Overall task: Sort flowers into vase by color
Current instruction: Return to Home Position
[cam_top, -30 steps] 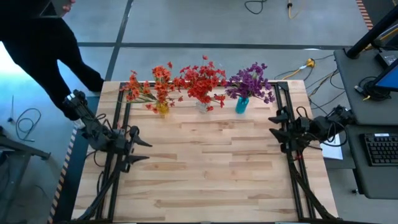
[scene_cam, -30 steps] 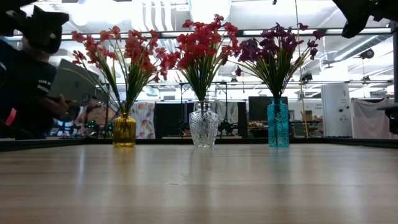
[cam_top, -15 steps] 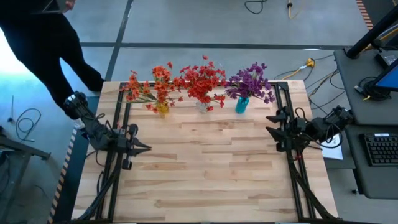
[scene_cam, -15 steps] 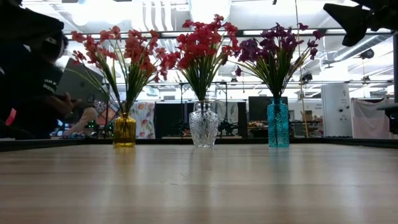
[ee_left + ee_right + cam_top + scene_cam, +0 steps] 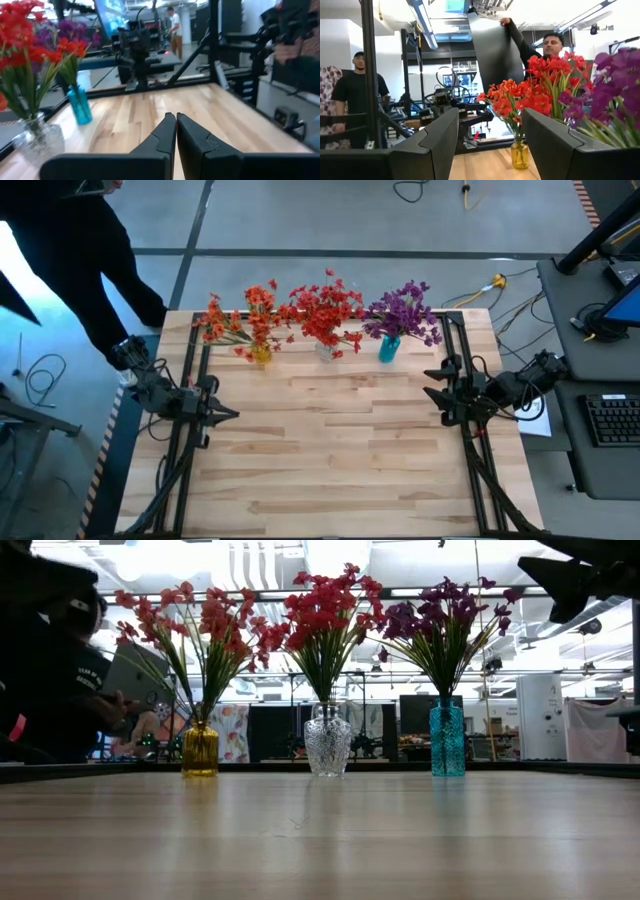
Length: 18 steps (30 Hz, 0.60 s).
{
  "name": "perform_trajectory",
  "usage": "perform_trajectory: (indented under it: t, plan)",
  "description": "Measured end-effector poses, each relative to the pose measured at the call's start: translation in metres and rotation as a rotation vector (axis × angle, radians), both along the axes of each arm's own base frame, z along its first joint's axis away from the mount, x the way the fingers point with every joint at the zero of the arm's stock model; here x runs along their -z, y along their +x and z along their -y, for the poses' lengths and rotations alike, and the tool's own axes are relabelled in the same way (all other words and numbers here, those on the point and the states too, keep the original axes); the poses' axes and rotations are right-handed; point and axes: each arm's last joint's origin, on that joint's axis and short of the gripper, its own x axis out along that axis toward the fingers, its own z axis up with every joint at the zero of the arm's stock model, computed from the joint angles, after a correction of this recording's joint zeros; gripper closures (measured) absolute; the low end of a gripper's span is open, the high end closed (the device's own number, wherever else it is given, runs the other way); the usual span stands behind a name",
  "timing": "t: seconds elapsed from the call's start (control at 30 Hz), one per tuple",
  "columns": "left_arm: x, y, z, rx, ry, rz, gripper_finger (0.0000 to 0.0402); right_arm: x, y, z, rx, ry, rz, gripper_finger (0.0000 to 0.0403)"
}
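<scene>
Both arms have withdrawn sideways, left gripper [image 5: 176, 122] closed on nothing, right gripper [image 5: 490, 150] half open and empty, flowers [image 5: 325, 315] standing colour-sorted in three vases [image 5: 327, 750] well beyond both: sorting judged complete.

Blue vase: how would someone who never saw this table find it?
Look at the wooden table; three vases stand in a row along its far edge. The blue vase is the end one nearest the right gripper. It alone is teal and holds purple flowers; the clear vase beside it has red flowers, the yellow vase orange-red flowers.
</scene>
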Motion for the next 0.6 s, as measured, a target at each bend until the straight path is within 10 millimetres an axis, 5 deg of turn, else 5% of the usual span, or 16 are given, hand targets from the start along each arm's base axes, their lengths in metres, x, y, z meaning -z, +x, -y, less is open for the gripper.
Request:
perform_trajectory:
  t: [0.6]
  plan:
    - [0.019, 0.004, -0.001, -0.153, -0.124, -0.044, 0.0402, 0.005, 0.003, 0.0, 0.026, 0.083, -0.047, 0.0193]
